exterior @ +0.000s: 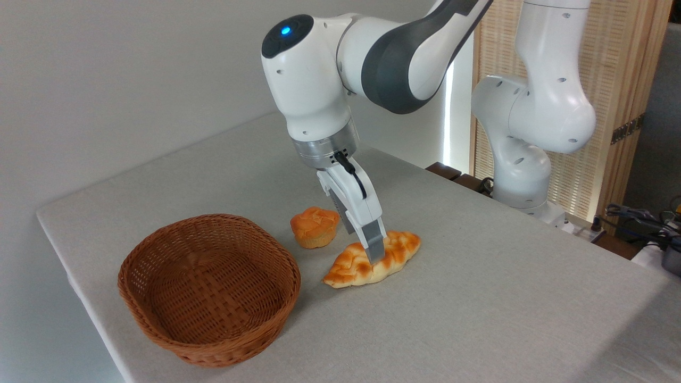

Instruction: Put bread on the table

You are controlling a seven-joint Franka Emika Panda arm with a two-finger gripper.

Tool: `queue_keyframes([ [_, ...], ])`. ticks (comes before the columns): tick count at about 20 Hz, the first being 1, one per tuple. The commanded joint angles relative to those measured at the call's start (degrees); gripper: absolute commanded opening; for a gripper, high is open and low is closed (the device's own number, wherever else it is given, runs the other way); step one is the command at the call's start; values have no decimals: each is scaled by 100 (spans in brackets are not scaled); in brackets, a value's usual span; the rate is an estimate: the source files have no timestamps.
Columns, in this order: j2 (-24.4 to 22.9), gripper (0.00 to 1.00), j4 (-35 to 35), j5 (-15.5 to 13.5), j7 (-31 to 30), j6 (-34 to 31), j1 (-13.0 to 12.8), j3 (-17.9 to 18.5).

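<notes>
On the light grey cloth surface point(479, 298), mid-way from edges, the open gripper point(375, 250) is down at one long braided golden loaf point(396, 252); roomy right.

We see the basket point(209, 289) at the left on the counter point(479, 298), the bread point(348, 266) lying just right of it, the bun point(314, 227) behind them, and the tool point(376, 250) down on the bread's middle.
</notes>
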Motion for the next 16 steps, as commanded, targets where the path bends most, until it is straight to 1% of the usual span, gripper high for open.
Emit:
queue_keyframes([
  [1, 102, 100, 621, -13, -511, -175, -34, 15],
  [2, 154, 100, 840, -22, -783, -184, -43, -20],
  [4, 295, 100, 1489, -49, -1416, -228, -43, -161],
  [5, 400, 100, 1850, -110, -1584, -254, -43, -222],
  [6, 531, 100, 2245, -189, -1629, -272, -16, -275],
  [7, 654, 100, 2588, -320, -1682, -307, 10, -284],
  [9, 901, 100, 3134, -724, -2032, -509, 238, -293],
  [10, 971, 100, 3310, -821, -2069, -570, 265, -293],
  [12, 981, 100, 3365, -822, -2034, -720, 265, -293],
  [16, 981, 100, 3374, -814, -2025, -738, 256, -285],
])
